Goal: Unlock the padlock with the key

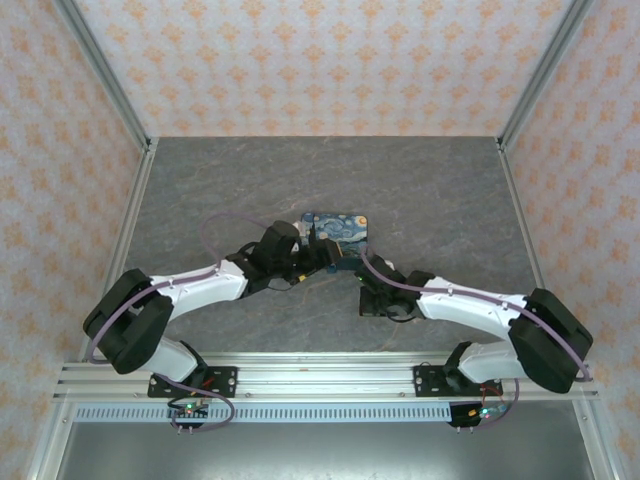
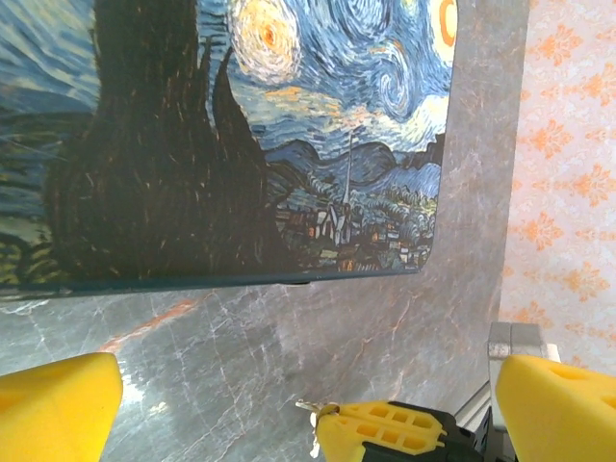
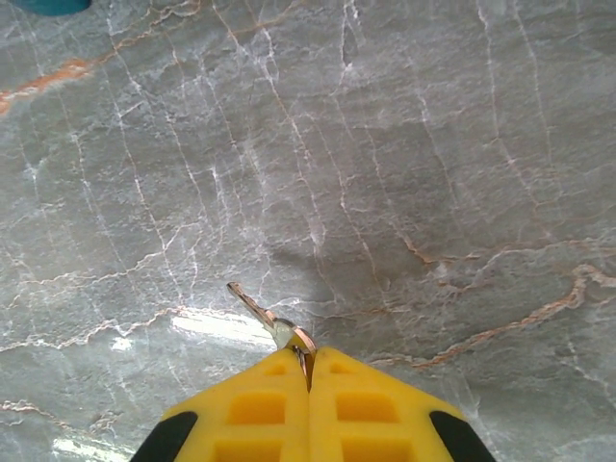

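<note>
Grey, marble-veined table top (image 1: 250, 180) is seen beneath both arms, which are bent inward so that their wrists meet near the middle. On the left, the left gripper (image 2: 303, 377), with its yellow block-shaped fingers (image 2: 58, 409), is held just above the stone. Its jaws are spread wide, one finger at each lower corner of the left wrist view, and nothing is gripped between them.

Just beyond it, the flat rectangular box printed with a blue and yellow starry-night painting (image 2: 289, 125) is laid on the table, its near edge facing the open fingers.

To the right, the right gripper (image 3: 310, 364) is pressed fully closed, its two yellow pads meeting in a thin seam. The small, thin, silvery metal key (image 3: 262, 310) is pinched by its head at that seam. Its blade is pointed forward and to the left, low over the table, where its shadow is cast. From the left wrist camera, this closed gripper and the key tip are seen between the left gripper's spread fingers.

The tiny teal-blue padlock (image 3: 46, 4) is cut off by the upper left edge of the right wrist view, well apart from the key tip; its shackle cannot be made out.
</note>
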